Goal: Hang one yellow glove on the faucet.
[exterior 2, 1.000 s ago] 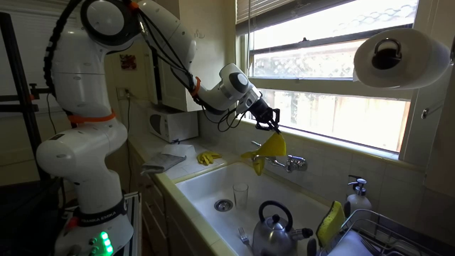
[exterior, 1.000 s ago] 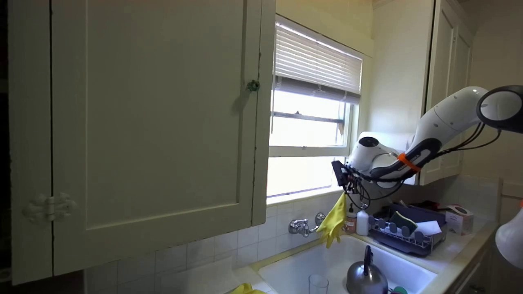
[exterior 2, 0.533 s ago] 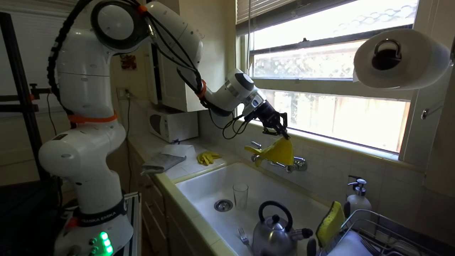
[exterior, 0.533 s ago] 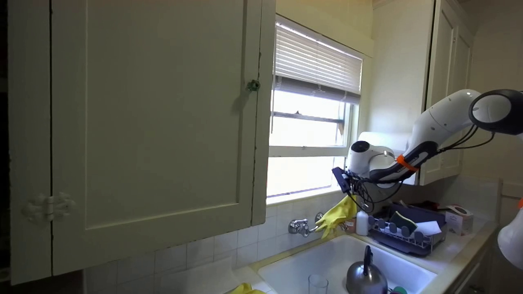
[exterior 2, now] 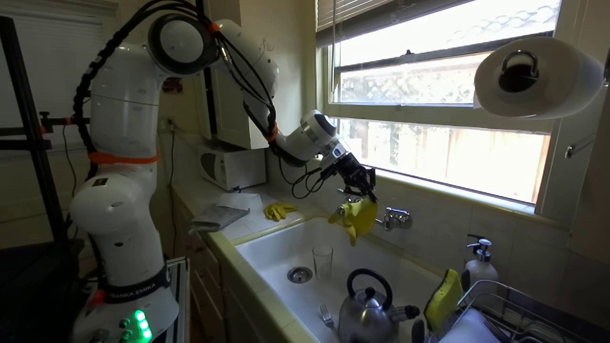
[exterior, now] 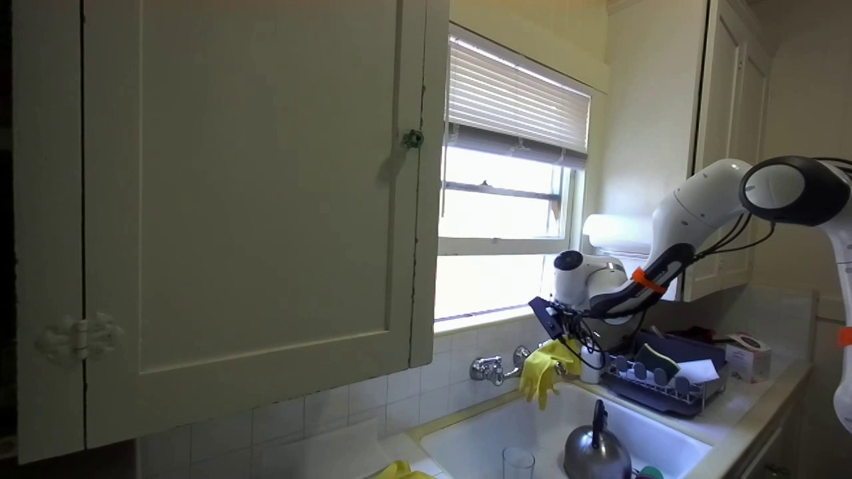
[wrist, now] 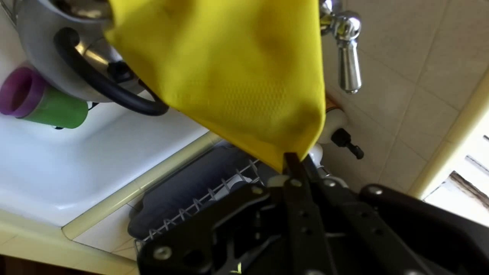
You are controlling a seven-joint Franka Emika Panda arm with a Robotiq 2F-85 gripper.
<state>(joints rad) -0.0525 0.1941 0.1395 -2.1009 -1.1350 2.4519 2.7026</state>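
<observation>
My gripper [wrist: 300, 160] is shut on the cuff edge of a limp yellow glove [wrist: 229, 68] in the wrist view. The glove hangs from the fingertips, and it also shows in both exterior views [exterior: 540, 372] [exterior 2: 360, 216]. Its fingers bend downward over the sink. The chrome faucet [exterior 2: 398, 219] is on the tiled wall; one of its handles shows in the wrist view [wrist: 348, 65]. The glove covers the middle of the faucet and its spout. It seems to lie over or against the spout, but I cannot tell which. A second yellow glove [exterior 2: 278, 211] lies on the counter.
A steel kettle [exterior 2: 367, 314], a clear glass [exterior 2: 322, 262] and a fork [exterior 2: 326, 317] are in the sink. A dish rack [exterior: 655, 386] and soap bottle [exterior 2: 481, 272] stand past the faucet. The window sill [exterior 2: 457, 190] runs above it.
My gripper has come down with the glove, after a short shift toward the dish rack and back. The glove's fingers, spread sideways half a second ago, now hang downward at the faucet.
</observation>
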